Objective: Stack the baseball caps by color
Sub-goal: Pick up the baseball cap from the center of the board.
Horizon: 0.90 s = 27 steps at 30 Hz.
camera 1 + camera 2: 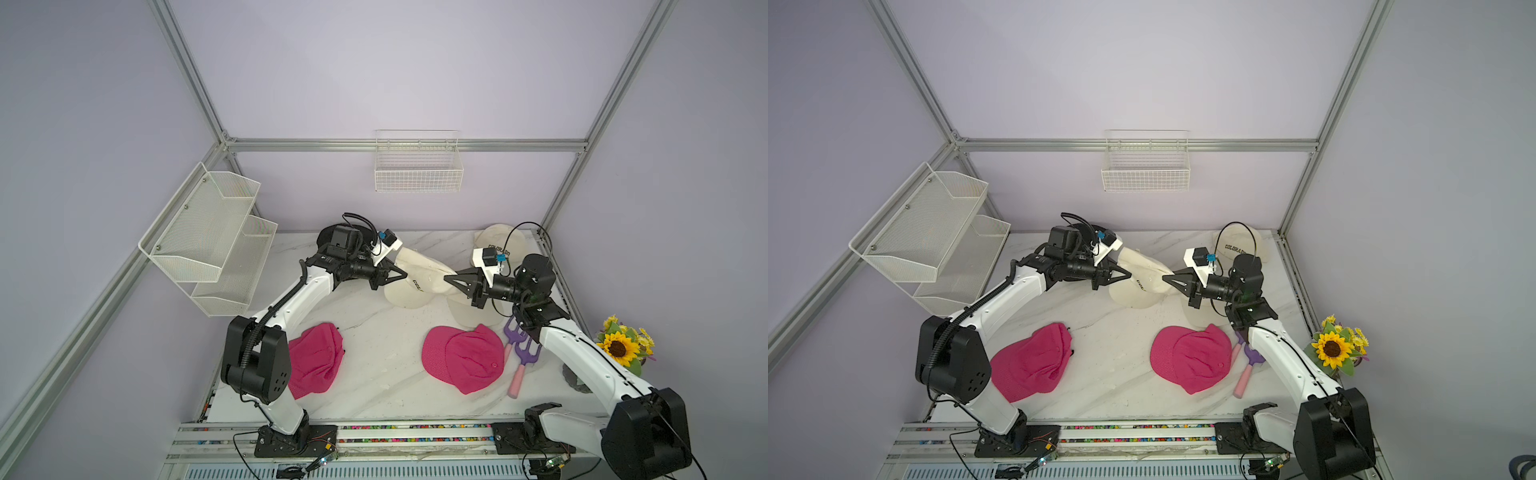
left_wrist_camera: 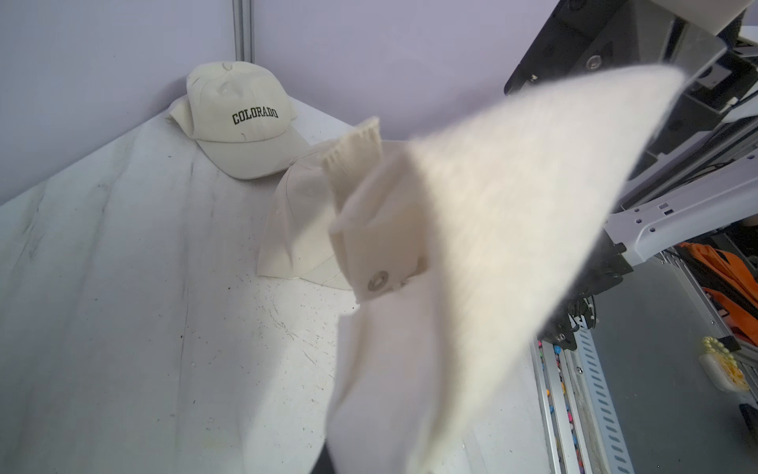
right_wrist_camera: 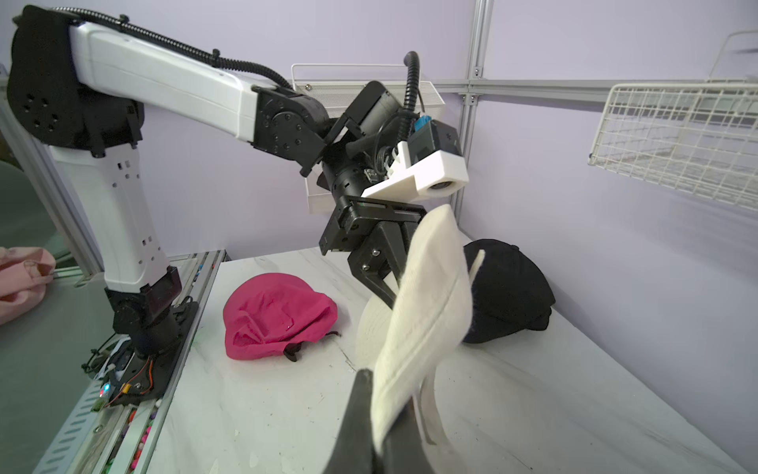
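A cream cap (image 1: 419,276) (image 1: 1142,276) hangs above the table, stretched between my two grippers. My left gripper (image 1: 404,276) (image 1: 1128,275) is shut on its brim end, and my right gripper (image 1: 446,279) (image 3: 381,394) is shut on its strap end. In the left wrist view the held cap (image 2: 471,246) hides the jaws. Two more cream caps lie at the back right: a "COLORADO" one (image 1: 496,241) (image 2: 242,119) and another (image 1: 469,313) (image 2: 295,230) beneath my right gripper. Two pink caps (image 1: 316,359) (image 1: 463,359) lie near the front. A black cap (image 3: 508,291) sits behind the left arm.
Purple and pink garden forks (image 1: 521,353) lie right of the pink cap, beside my right arm. A sunflower bunch (image 1: 621,347) stands at the right edge. A wire basket (image 1: 417,166) hangs on the back wall and a mesh shelf (image 1: 208,237) on the left wall.
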Available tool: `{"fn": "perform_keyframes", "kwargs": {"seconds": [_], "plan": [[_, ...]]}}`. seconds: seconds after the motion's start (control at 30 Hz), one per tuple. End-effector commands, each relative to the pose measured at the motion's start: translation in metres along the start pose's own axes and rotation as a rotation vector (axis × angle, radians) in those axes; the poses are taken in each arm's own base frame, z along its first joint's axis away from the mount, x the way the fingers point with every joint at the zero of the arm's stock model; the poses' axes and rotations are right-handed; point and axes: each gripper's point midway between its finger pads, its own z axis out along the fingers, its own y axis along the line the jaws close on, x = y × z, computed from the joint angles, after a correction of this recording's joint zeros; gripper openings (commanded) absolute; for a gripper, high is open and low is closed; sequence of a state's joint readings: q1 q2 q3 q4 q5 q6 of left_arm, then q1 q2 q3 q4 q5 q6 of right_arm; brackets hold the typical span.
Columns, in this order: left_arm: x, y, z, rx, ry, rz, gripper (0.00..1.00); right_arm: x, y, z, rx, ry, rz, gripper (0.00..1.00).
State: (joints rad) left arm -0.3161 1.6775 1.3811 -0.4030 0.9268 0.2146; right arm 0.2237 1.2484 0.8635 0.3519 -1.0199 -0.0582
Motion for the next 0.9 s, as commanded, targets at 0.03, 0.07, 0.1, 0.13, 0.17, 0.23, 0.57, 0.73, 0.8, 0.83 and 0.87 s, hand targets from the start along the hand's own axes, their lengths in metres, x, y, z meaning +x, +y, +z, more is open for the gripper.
{"fn": "perform_keyframes", "kwargs": {"seconds": [0.03, 0.07, 0.1, 0.13, 0.17, 0.23, 0.57, 0.73, 0.8, 0.83, 0.87], "plan": [[0.016, 0.042, -0.016, -0.171, -0.016, -0.136, 0.13, -0.021, -0.036, 0.023, 0.119, -0.018, 0.025, 0.00], [0.015, 0.040, -0.017, -0.170, -0.032, -0.133, 0.19, -0.019, -0.042, 0.028, 0.131, -0.010, 0.044, 0.00], [0.015, 0.036, -0.018, -0.160, -0.045, -0.124, 0.29, -0.016, -0.046, 0.032, 0.137, -0.002, 0.056, 0.00], [0.016, 0.032, -0.019, -0.143, -0.056, -0.112, 0.37, -0.016, -0.048, 0.035, 0.134, 0.004, 0.059, 0.00], [0.015, 0.025, -0.020, -0.115, -0.072, -0.090, 0.47, -0.011, -0.050, 0.039, 0.125, 0.017, 0.066, 0.00], [0.016, 0.012, -0.022, -0.069, -0.101, -0.052, 0.65, -0.003, -0.050, 0.048, 0.104, 0.043, 0.064, 0.00], [-0.008, 0.058, -0.072, -0.473, -0.348, -0.129, 1.00, 0.052, -0.061, 0.077, 0.092, 0.256, 0.008, 0.00], [0.030, 0.113, -0.138, -0.961, -0.469, -0.573, 1.00, 0.076, -0.071, 0.086, 0.077, 0.353, -0.002, 0.00], [0.044, 0.111, -0.145, -0.991, -0.499, -0.659, 1.00, 0.085, -0.071, 0.090, 0.041, 0.388, 0.001, 0.00], [0.046, 0.108, -0.144, -0.971, -0.526, -0.673, 1.00, 0.089, -0.071, 0.092, 0.023, 0.405, 0.001, 0.00], [0.047, 0.104, -0.143, -0.945, -0.549, -0.678, 1.00, 0.093, -0.071, 0.095, 0.006, 0.418, 0.005, 0.00]]}}
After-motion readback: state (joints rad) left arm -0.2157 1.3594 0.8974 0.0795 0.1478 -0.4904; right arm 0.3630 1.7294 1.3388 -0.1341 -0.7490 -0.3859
